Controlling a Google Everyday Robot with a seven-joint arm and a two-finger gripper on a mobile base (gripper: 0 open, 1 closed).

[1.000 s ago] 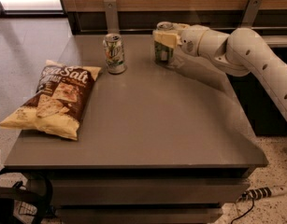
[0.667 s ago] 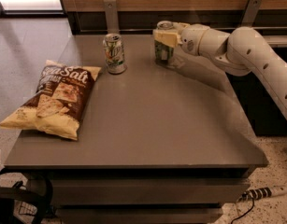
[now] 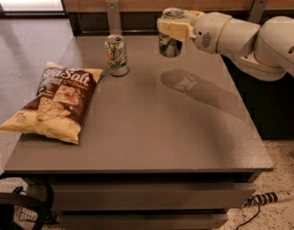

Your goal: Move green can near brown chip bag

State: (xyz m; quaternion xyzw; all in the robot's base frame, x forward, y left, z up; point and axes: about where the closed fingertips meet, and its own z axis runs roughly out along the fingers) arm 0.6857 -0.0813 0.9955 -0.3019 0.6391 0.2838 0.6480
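The green can [image 3: 169,47] is at the back of the grey table [image 3: 151,128], right of centre, raised a little above the top; its shadow lies on the table below and to the right. My gripper [image 3: 171,30] reaches in from the right and is shut on the can's upper part. The brown chip bag [image 3: 53,102] lies flat at the table's left edge, well to the left and nearer the front than the can.
A whiter can with a green and red logo [image 3: 117,55] stands between the chip bag and the green can, near the back. A dark wall with two metal brackets [image 3: 113,13] runs behind the table. A power strip [image 3: 271,198] lies on the floor at lower right.
The gripper has lifted the green can up off the table top; its shadow now shows apart from it. The chip bag and the whiter can have not moved.
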